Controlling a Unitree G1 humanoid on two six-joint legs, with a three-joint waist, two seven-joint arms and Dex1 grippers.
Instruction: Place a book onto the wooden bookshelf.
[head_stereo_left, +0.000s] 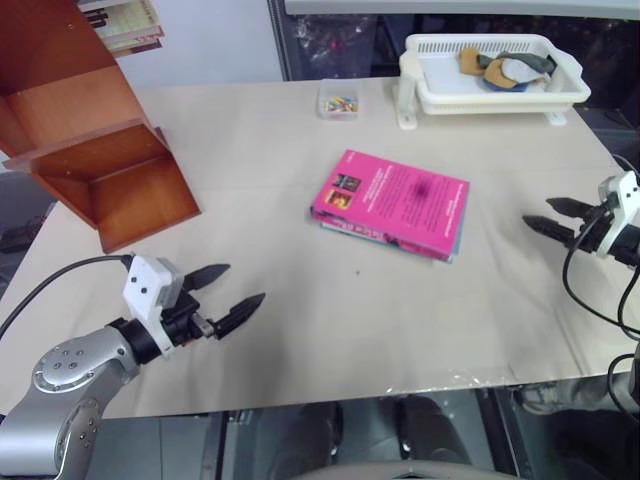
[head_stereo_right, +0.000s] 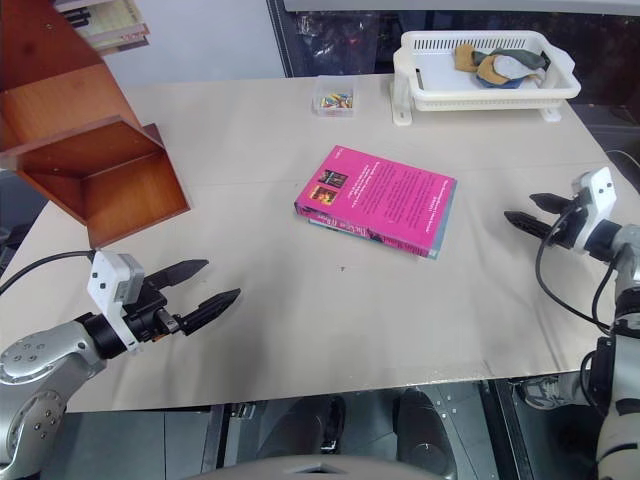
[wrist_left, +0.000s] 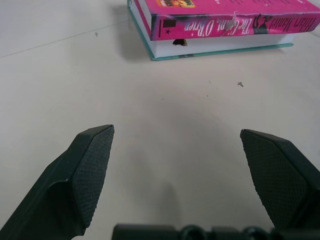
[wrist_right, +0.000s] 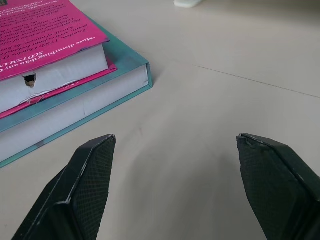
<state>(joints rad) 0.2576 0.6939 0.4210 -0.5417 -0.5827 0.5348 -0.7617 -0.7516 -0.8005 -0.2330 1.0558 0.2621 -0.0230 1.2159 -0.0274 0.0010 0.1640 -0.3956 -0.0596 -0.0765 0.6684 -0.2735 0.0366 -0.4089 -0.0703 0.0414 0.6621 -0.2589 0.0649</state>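
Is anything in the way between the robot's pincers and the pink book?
No. Only bare table lies between the book and the open left pincer and right pincer.

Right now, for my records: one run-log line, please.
book: flat on teal book, table middle | bookshelf: far-left | left gripper: open | right gripper: open

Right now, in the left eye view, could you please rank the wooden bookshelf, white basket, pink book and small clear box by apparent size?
1. Wooden bookshelf, partly cropped
2. White basket and pink book: look alike, unranked
3. Small clear box
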